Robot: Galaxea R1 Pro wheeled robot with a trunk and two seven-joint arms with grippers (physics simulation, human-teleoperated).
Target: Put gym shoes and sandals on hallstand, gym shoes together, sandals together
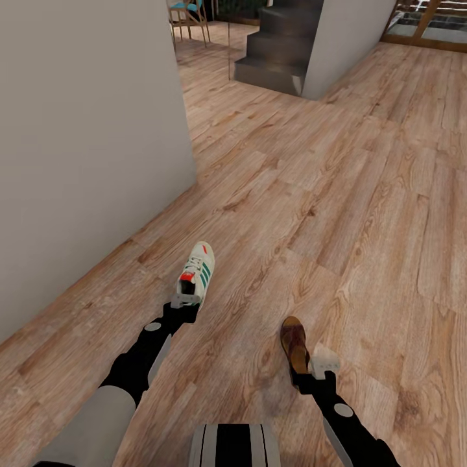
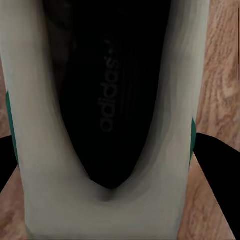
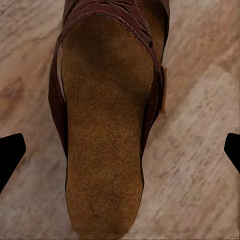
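Shoes were at both hands as you looked down the corridor: your left gripper (image 1: 185,300) was clamped on the heel of a gym shoe (image 1: 198,271), whose toe pointed straight ahead of that hand, and the left wrist view stared down into its dark insole with the white collar (image 2: 107,210) pressed close between the black fingertips (image 2: 215,165). Your right gripper (image 1: 311,373) was by a sandal's heel, toe likewise ahead of the hand, but here the fingertips (image 3: 10,155) stood well out to either side of the tan footbed (image 3: 102,135), so I cannot tell whether that hand was closed on the sandal or only alongside it. That was the risk as I judged it: a thin, flat sandal gripped at one end could pivot or slip free during a turn, and the sneaker, cantilevered from its heel, could sag and twist. The grey wall (image 1: 84,143) ran just outside your left hand, near enough that a wide swing might clip the toe. Beyond your right hand the corridor floor (image 1: 363,214) lay open, with plenty of room ahead too, up to the dark steps (image 1: 279,45) far beyond both hands. The rack was not before you, so turning toward the open side seemed safest.
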